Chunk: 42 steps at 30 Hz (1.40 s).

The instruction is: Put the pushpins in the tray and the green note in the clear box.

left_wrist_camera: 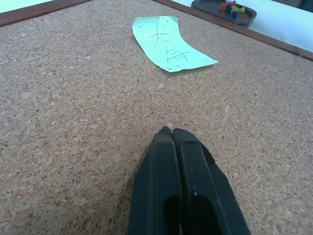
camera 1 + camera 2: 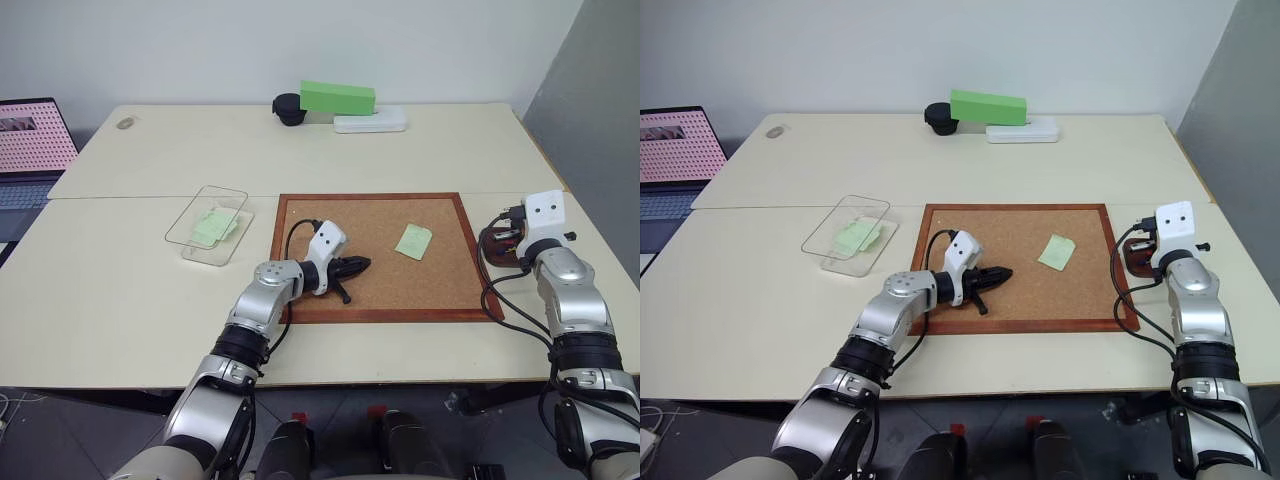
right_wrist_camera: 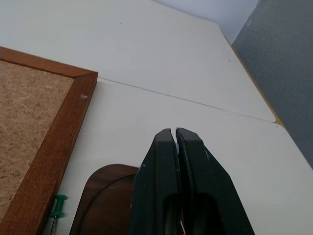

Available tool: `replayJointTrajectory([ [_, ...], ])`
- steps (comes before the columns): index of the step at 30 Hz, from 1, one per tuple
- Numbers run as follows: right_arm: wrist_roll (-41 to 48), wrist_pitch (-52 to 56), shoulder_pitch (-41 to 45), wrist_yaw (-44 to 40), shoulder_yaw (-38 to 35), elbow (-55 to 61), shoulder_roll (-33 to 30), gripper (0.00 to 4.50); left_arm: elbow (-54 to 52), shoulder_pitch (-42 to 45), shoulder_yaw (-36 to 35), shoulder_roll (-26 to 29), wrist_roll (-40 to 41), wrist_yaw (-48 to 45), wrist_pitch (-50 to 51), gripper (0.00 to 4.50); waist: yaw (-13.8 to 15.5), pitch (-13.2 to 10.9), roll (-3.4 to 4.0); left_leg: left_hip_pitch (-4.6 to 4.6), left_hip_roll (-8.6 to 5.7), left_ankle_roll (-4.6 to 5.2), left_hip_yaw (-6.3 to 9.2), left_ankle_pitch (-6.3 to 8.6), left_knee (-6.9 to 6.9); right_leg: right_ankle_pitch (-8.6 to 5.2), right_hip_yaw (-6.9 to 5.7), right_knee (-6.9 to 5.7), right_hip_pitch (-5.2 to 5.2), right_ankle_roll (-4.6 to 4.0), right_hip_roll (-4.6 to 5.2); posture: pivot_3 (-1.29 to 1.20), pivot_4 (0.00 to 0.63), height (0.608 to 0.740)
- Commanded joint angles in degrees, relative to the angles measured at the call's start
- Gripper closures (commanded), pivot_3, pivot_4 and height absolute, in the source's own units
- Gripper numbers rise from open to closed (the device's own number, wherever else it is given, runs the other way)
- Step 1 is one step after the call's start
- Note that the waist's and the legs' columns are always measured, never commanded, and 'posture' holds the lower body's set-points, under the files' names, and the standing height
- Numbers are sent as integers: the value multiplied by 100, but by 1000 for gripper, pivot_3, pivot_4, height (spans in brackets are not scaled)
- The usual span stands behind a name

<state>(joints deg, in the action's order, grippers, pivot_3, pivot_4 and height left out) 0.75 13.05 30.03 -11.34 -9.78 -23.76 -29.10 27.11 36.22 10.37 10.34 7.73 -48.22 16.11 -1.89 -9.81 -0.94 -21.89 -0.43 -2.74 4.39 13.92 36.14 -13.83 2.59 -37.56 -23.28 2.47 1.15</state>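
A: Left wrist view, what is there?
B: My left tool (image 1: 168, 131) is pinched shut, empty, over the corkboard (image 2: 380, 290); green note (image 1: 168, 45) lies on it.
A: Right?
B: Right tool (image 3: 175, 133) shut above the tray (image 3: 105, 193), just beside the corkboard; pushpins (image 1: 232, 6) inside.

Green note (image 2: 413, 241): pale green slip with dark handwriting, lying loose and slightly curled on the cork, right of centre. Clear box (image 2: 207, 224): transparent, shallow, rounded corners, left of the board, with pale green paper inside. Tray (image 1: 224, 10): dark reddish-brown, just beside the board's right edge, holding coloured pushpins (image 1: 231, 6). One green pushpin (image 3: 58, 206) between frame and tray.
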Motion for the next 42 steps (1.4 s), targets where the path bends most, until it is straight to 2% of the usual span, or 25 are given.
replayJointTrajectory([
  [1, 91, 25, 5, -168, -49, 154, -64, 4465, -13, -70, 58, -16, -25, -14, 67, 4500, 0, 0, 0, 0, 0, 0, 0, 0, -1, 0, 0, 0, 0, 0, 0, 0, 150, 740],
  [16, 133, 409, -233, -341, -26, 259, 63, 4465, -32, -98, 59, -6, -27, -14, 69, 4500, 0, 0, 0, 1, 0, 0, 1, 0, -1, 0, -1, 0, 1, 0, 0, 0, 150, 740],
  [19, 95, 359, -218, -314, -18, 230, 59, 3937, -38, -104, 59, -5, -28, -10, 65, 4500, 0, 0, 0, 1, 0, 0, 1, 0, -1, 0, -1, 0, 1, 0, 0, 0, 150, 740],
  [27, 43, 318, -233, -306, -19, 234, 20, 2090, -29, -93, 53, -10, -26, -4, 61, 4500, 1, 0, 0, 1, 0, 0, 1, 0, -1, 0, -1, 0, 1, 0, 0, 0, 150, 740],
  [30, 39, 330, -239, -303, -27, 273, 11, 1575, -35, -91, 63, -17, -28, -8, 61, 4500, 0, 0, 0, 1, 0, 0, 1, 0, -1, 0, -1, 0, 1, 0, 0, 0, 150, 740],
  [39, 95, 312, -249, -257, -96, 379, 45, 1575, -41, -87, 69, -12, -28, -24, 58, 4500, 1, 0, 0, 1, 0, 0, 1, 0, -1, 0, -1, 0, 1, 0, 0, 0, 150, 740],
  [42, 404, 178, -269, -555, -157, 674, 150, 1575, -44, -84, 65, -5, -30, -21, 61, 4500, 1, 0, 0, 1, 1, 0, 1, 0, -1, 0, -1, 0, 1, 0, 0, 0, 150, 740],
])
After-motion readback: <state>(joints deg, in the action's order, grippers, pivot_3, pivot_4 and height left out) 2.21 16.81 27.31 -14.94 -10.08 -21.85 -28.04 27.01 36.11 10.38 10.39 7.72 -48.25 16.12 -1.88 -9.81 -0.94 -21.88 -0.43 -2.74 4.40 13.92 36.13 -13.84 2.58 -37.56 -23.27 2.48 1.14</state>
